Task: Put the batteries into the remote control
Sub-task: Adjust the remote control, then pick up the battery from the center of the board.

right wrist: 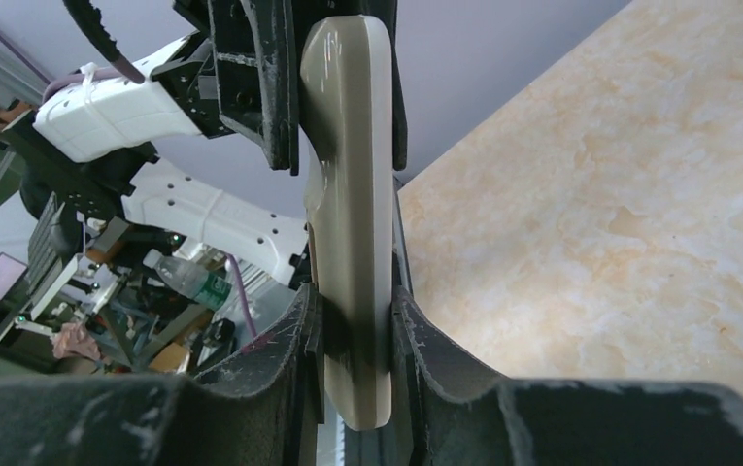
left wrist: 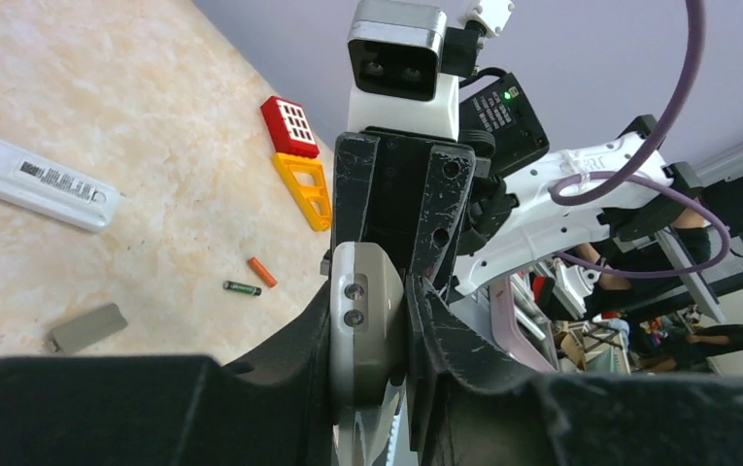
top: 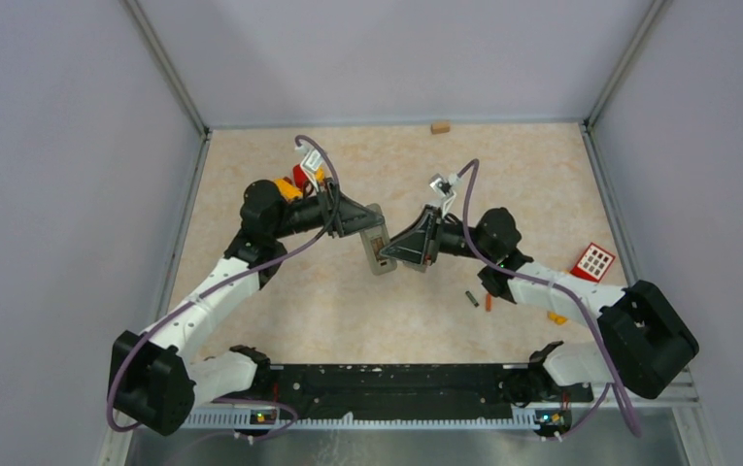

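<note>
Lavender walls close in a beige marbled tabletop (top: 348, 311), and above its middle both arms meet over one thing: the grey remote control (left wrist: 367, 291), lifted clear of the surface and held between them. The left gripper (left wrist: 369, 340) is clamped on one end of it, its fingers (left wrist: 445, 330) pressed flat against the two sides with the casing filling the gap. The right gripper (right wrist: 355, 349) pinches the other end the same way, its fingers (right wrist: 425, 349) tight on the broad faces, so the two sets of fingertips face each other along the body and sit close together. Loading looks barely begun. A dark green battery (left wrist: 242, 287) and an orange battery (left wrist: 261, 272) lie loose on the table, just beside each other and well apart from both pairs of fingers, below and to the outer side of the right ones. Neither gripper has a free jaw to fetch them. A flat grey plate (left wrist: 85, 327) lying on the table nearby may be the compartment cover, which would mean the back is already off. Whether any cell sits inside the remote cannot be told, since the compartment is not shown clearly, and no further batteries are in view.
</note>
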